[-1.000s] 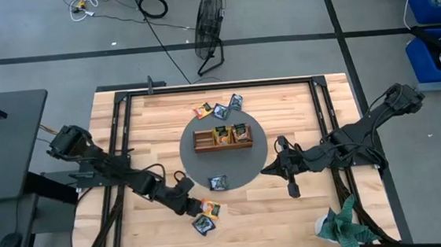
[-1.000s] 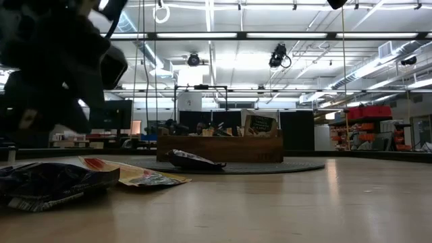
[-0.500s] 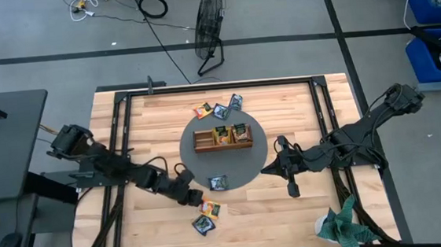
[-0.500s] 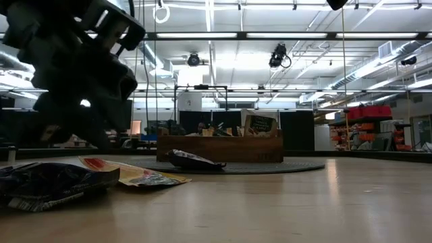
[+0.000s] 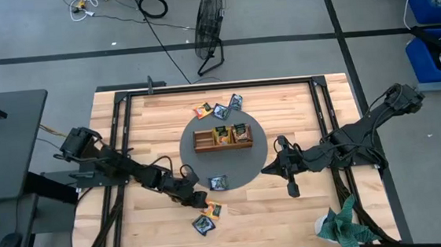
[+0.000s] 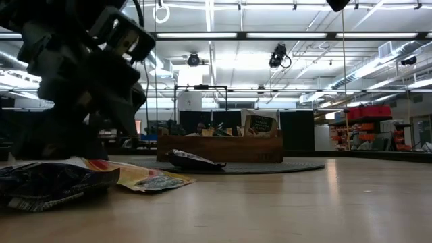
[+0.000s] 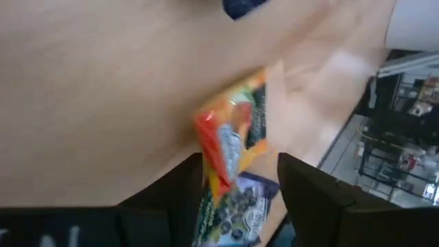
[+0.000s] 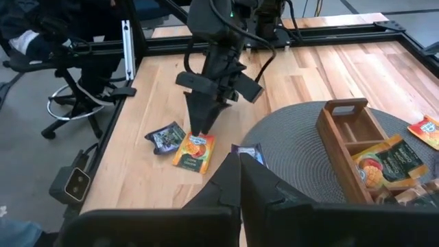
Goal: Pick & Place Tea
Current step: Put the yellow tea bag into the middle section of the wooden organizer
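An orange tea sachet lies flat on the wood near the table's front, with a dark blue sachet beside it. My left gripper is open and slants down over the orange sachet's far edge. In the left wrist view its two fingers stand on either side of that sachet. Another sachet lies on the grey round mat. My right gripper is shut and hovers at the mat's right rim, holding nothing. My left gripper comes at the orange sachet slanting down from the table's left. One finger stands close against the sachet's orange edge. Whether it touches the sachet, I cannot tell. The sachet lies on the table.
A brown wooden tray with sachets in its compartments stands in the middle of the mat. Three more sachets lie on the wood beyond it. Black frame rails run along the table's sides. A green plant sits at the front right corner.
My left gripper has moved toward the table's right edge and down, coming onto the orange sachet. The sachets and my right arm have stayed in place.
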Controlling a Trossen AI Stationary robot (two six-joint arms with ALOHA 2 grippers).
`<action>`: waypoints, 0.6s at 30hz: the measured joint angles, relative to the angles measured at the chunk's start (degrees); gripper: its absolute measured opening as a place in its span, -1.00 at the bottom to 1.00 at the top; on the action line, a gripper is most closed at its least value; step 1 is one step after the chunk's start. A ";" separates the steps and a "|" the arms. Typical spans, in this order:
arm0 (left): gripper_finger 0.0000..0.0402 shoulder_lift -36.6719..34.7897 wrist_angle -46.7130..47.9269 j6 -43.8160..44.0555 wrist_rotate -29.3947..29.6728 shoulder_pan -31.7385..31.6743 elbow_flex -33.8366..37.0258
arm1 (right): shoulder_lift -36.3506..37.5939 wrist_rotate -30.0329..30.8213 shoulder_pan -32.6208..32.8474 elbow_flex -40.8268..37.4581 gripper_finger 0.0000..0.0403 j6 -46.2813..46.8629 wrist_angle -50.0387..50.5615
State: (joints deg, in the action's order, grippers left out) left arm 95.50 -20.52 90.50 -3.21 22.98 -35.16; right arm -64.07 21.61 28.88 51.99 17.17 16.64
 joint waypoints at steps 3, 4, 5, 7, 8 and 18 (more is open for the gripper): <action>0.07 1.35 -0.13 1.33 -0.43 -0.07 0.00 | 0.00 0.48 0.00 0.00 -1.00 0.13 0.41; 0.08 1.74 -0.31 2.10 -0.71 -0.07 -0.01 | 0.00 0.49 0.00 0.00 -1.00 0.15 0.70; 0.09 1.98 -0.61 2.26 -1.03 -0.09 -0.11 | 0.00 0.50 0.00 0.00 -1.00 0.16 0.76; 0.09 2.78 -1.75 2.64 -1.31 -0.07 -0.23 | 0.00 0.50 -0.02 0.00 -1.00 0.17 0.90; 0.09 2.91 -2.23 2.93 -1.31 -0.07 -0.24 | 0.00 0.50 -0.02 0.00 -1.00 0.17 0.99; -0.32 3.08 -1.80 1.96 -0.75 -0.66 -0.15 | 0.00 2.00 -0.04 0.00 -1.00 -0.07 1.54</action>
State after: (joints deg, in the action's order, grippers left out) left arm 98.59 -22.32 92.45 -3.96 22.33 -35.31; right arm -64.07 23.61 28.84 51.99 17.10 18.17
